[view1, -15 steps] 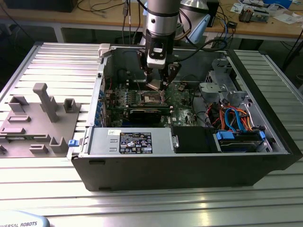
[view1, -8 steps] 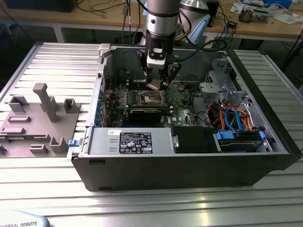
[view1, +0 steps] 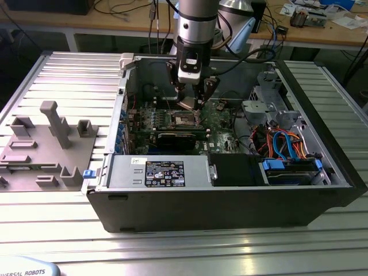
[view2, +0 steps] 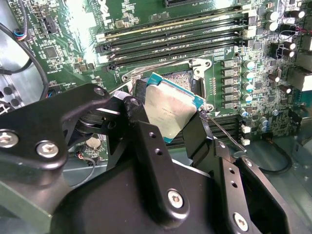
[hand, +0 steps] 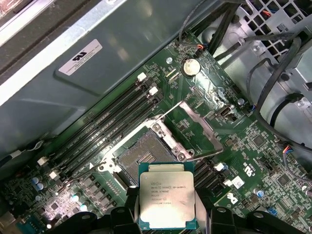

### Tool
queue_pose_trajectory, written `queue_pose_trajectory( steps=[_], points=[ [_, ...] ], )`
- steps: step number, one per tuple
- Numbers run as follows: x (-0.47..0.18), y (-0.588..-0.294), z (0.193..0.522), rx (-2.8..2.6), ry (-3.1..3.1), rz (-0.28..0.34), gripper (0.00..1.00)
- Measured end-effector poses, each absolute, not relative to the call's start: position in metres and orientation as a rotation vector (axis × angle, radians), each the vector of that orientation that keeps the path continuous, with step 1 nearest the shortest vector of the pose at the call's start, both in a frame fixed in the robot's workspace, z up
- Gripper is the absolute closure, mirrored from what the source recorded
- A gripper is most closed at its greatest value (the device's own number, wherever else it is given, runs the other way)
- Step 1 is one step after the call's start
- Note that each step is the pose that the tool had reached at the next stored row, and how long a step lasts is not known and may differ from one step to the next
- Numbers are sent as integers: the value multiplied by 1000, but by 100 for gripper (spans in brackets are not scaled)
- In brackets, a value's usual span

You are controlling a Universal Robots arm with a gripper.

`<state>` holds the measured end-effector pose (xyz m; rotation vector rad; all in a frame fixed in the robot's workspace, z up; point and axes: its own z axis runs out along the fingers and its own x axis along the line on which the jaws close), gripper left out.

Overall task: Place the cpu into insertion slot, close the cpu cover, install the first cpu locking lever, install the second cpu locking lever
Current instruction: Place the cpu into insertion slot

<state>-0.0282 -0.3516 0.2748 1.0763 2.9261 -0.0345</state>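
Starting at the exterior view's left, you see a grey moulded plastic holder (view1: 49,144) with blocky posts and pockets, resting on the ribbed aluminium surface (view1: 184,253). Next to it lies the open black computer case (view1: 230,201). On its near edge sits a silvery power box with a black-and-white printed sticker (view1: 164,172).

Above the middle of the green circuit board, your claw (view1: 192,99) grips the cpu (view1: 187,104), its black fingers (view2: 139,122) pressed on two opposite edges. In both wrist views the cpu (hand: 167,200) is a flat square with a brushed silvery top and a teal rim. It carries several lines of small dark print, and it hangs tilted just above and beside the socket (hand: 146,153), not yet seated.

The socket is a bare square bed of fine grey contacts. The cpu cover (hand: 195,126), a thin shiny metal frame with a square opening, is swung away beside it.

Long black memory slots (hand: 107,122) run alongside, a round silver coin battery (hand: 190,66) sits further off, and a white printed label (hand: 80,56) is stuck on the grey case wall.

At the exterior view's right, blue and orange cables (view1: 287,144) loop over a metal drive bay.
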Motion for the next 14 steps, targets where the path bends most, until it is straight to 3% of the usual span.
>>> queue_pose_trajectory(
  steps=[14],
  points=[
    [-28, -352, 274, 1115, 2912, -35, 46]
  ],
)
